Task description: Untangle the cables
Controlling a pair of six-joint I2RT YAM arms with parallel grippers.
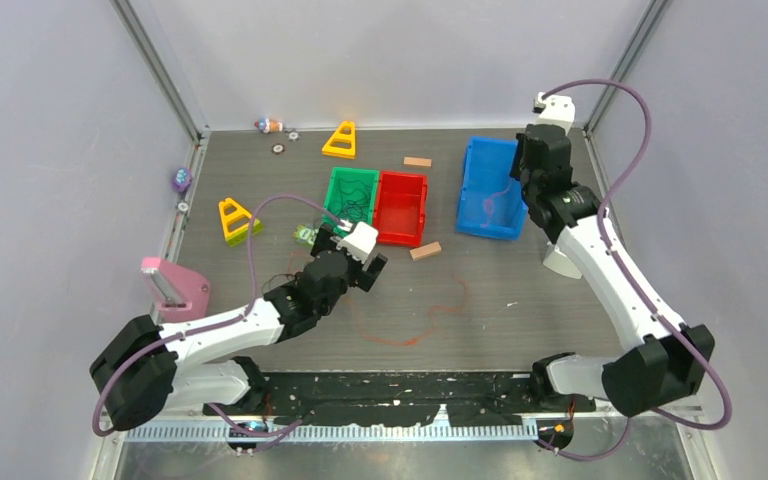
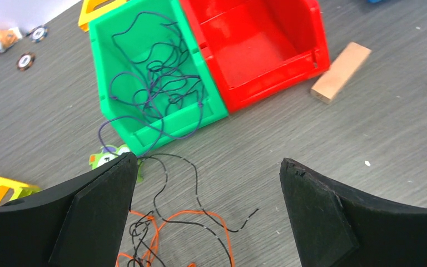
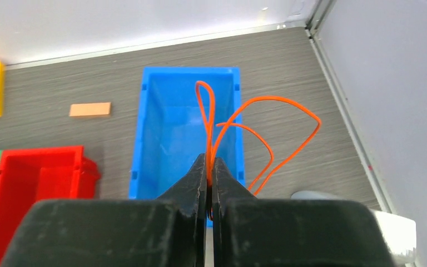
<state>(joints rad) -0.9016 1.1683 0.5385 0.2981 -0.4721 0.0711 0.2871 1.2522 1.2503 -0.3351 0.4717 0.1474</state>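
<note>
Pinches an orange strand (image 3: 203,83) between the tightly closed right fingers (image 3: 195,181), its loops springing up and outward above the blue bin (image 3: 189,71) near the far right corner of the tabletop (image 1: 500,330). Spreads the left fingers (image 2: 97,206) wide with nothing between them, well above and to the right of a clump of orange and black strands (image 2: 144,236) around the middle of the tabletop, a little to the left. Shows a black strand (image 2: 195,186) trailing from that clump toward the green bin (image 2: 99,67), where a dark purple cable (image 2: 161,83) lies heaped and spills over the front wall; red bin (image 2: 278,80) touching it. Shows also a long orange loop (image 1: 405,342) loose toward the near edge. Probably handles as near weightless, limp yet springy wire, apt to slip and drag neighbours along: best pinched at a free end or outer loop, away from the knot. Finds no legible brand or label; cannot read the mark on the small green piece (image 2: 108,158) by the left finger
</note>
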